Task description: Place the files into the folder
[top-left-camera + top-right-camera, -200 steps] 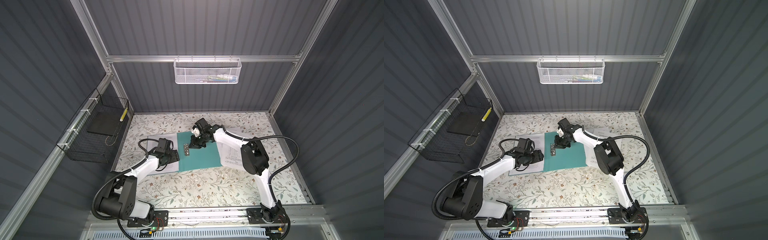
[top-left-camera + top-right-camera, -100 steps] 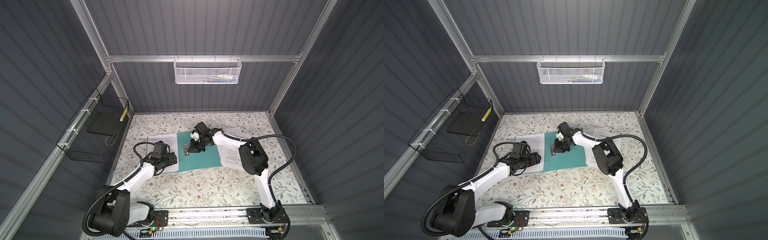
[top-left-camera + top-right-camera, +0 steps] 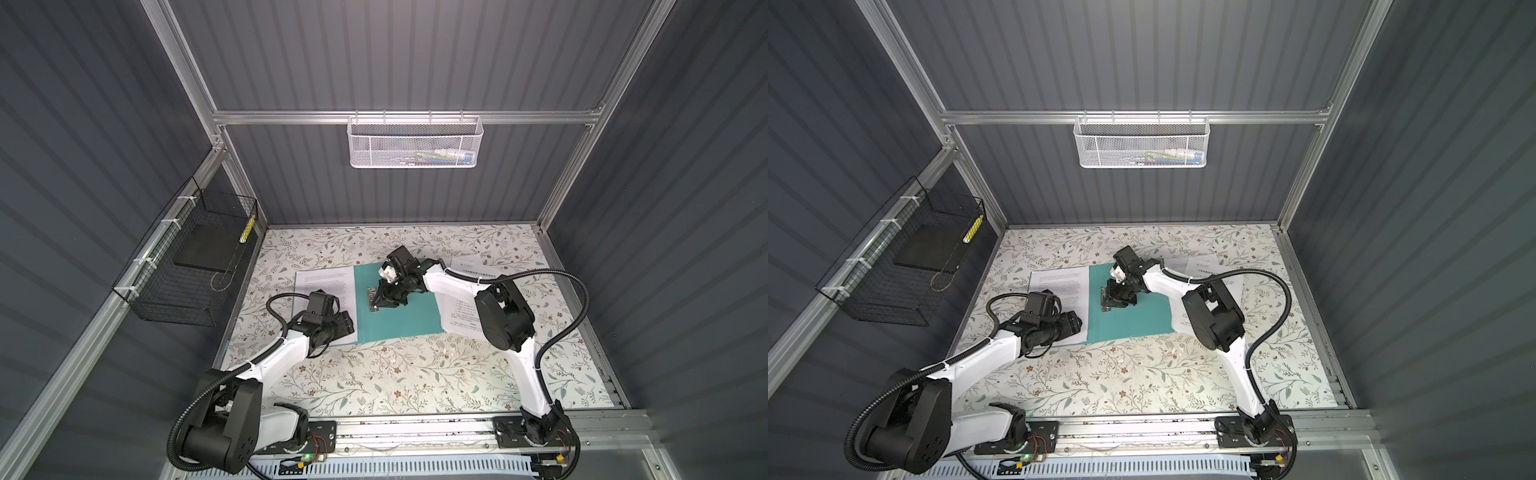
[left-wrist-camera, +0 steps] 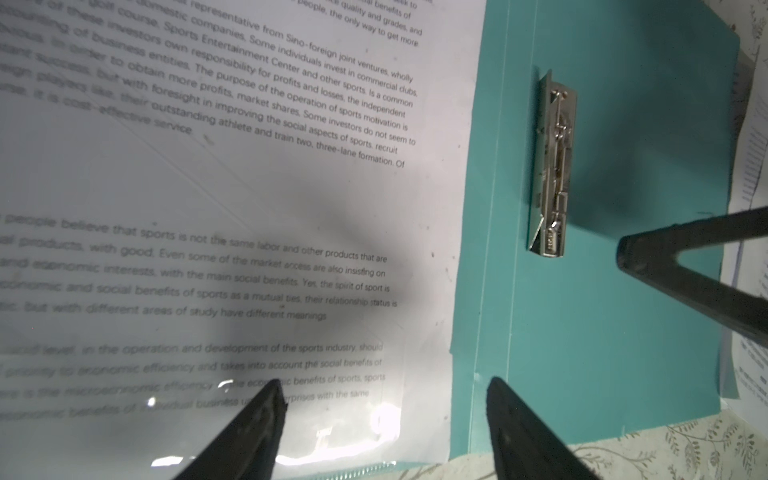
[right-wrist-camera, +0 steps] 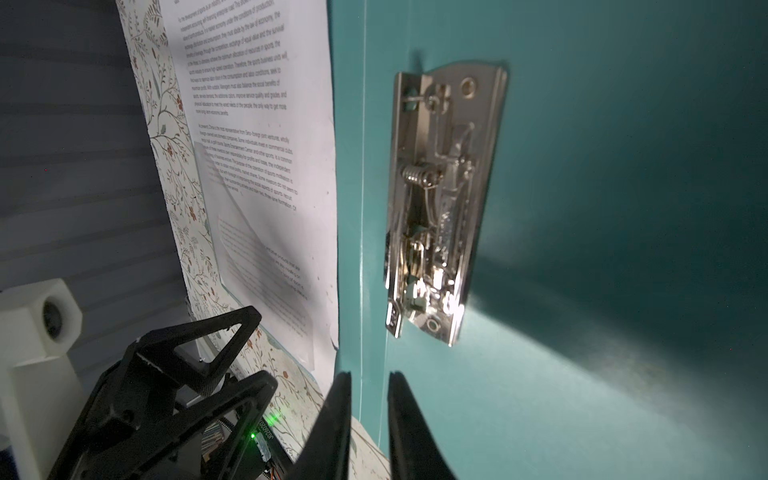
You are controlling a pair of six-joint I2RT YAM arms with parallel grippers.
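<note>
Item: the folder (image 3: 399, 316), teal, lies open and flat on the floral table (image 3: 374, 374), its inner face bare and the silver clip bar (image 4: 552, 170) near the spine with no paper under it. Item: the files, in two lots. One printed sheet (image 3: 322, 282) lies flat against the spine side, seemingly on the opened cover, though we cannot confirm that. The further sheets (image 3: 467, 268) lie on the far side of the folder, partly beneath the right arm and just touching the folder's outer edge. We judge the task about half prepared: folder opened, nothing clipped, sheets yet to be gathered onto the teal face. Item: left gripper (image 4: 384, 382), jaws spread wide, empty, poised over the near edge of the sheet and spine. Item: right gripper (image 5: 370, 376), jaws parted by a narrow gap, nothing between them, just beside the clip bar. Containers: white mesh basket (image 3: 415, 141) on the rear rail, holding small items we cannot identify; black wire basket (image 3: 166, 299) on the side wall, holding a dark flat slab (image 3: 203, 249).
</note>
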